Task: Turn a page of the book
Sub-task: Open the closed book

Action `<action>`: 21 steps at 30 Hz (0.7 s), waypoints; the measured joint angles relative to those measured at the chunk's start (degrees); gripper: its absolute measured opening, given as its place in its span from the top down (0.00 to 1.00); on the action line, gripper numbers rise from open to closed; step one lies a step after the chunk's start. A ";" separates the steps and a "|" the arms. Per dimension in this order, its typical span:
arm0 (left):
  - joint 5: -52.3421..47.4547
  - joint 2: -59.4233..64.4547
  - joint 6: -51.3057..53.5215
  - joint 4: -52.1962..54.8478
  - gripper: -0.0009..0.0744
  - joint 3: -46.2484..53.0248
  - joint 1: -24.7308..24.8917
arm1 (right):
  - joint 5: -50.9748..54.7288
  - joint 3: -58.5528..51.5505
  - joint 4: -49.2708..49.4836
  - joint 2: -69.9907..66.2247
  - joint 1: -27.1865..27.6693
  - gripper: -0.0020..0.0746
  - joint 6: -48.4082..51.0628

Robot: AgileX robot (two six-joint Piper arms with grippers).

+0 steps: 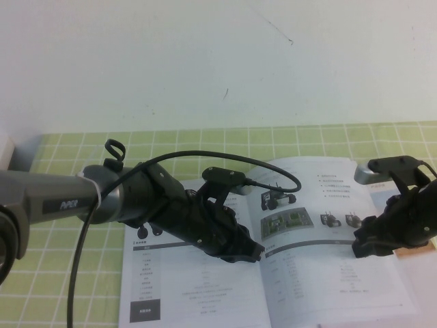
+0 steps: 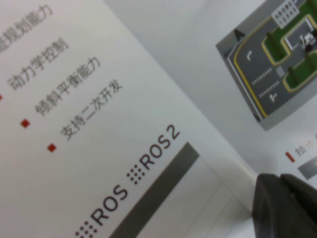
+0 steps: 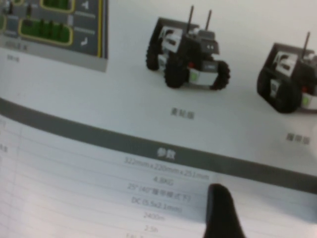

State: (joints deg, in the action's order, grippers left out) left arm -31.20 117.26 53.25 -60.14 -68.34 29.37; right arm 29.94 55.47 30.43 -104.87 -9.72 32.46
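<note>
The book (image 1: 198, 294) lies open and flat on the green checked cloth. The page (image 1: 328, 232) with small black wheeled robots, a green board picture and a table is the right-hand sheet. My left gripper (image 1: 256, 253) reaches across the left-hand sheet and is shut, its tips down by the spine fold. In the left wrist view its fingers (image 2: 283, 208) are pressed together beside the fold. My right gripper (image 1: 360, 249) is open at the page's outer right edge. One fingertip (image 3: 220, 210) shows over the page's table (image 3: 148, 183); the other is out of view.
The green checked cloth (image 1: 68, 287) covers the table around the book. A white wall stands behind. A grey object (image 1: 17, 154) sits at the far left edge. The left arm's black cable (image 1: 225, 158) loops above the book.
</note>
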 joint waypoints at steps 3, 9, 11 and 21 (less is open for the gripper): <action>0.00 0.00 0.00 0.00 0.99 0.00 0.00 | 0.00 0.00 1.21 0.00 0.00 0.46 1.22; 0.00 0.00 0.00 0.00 0.99 0.00 0.00 | 0.00 0.00 1.81 0.00 0.00 0.46 2.13; 0.00 0.00 0.00 0.00 0.99 0.00 0.00 | 0.00 0.00 1.27 0.00 0.00 0.48 2.19; 0.00 0.00 0.00 0.00 0.99 0.00 0.00 | 1.43 0.00 -3.85 0.00 0.00 0.64 2.55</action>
State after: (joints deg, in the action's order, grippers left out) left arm -31.20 117.26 53.25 -60.14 -68.34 29.37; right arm 31.36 55.47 26.58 -104.87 -9.72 35.01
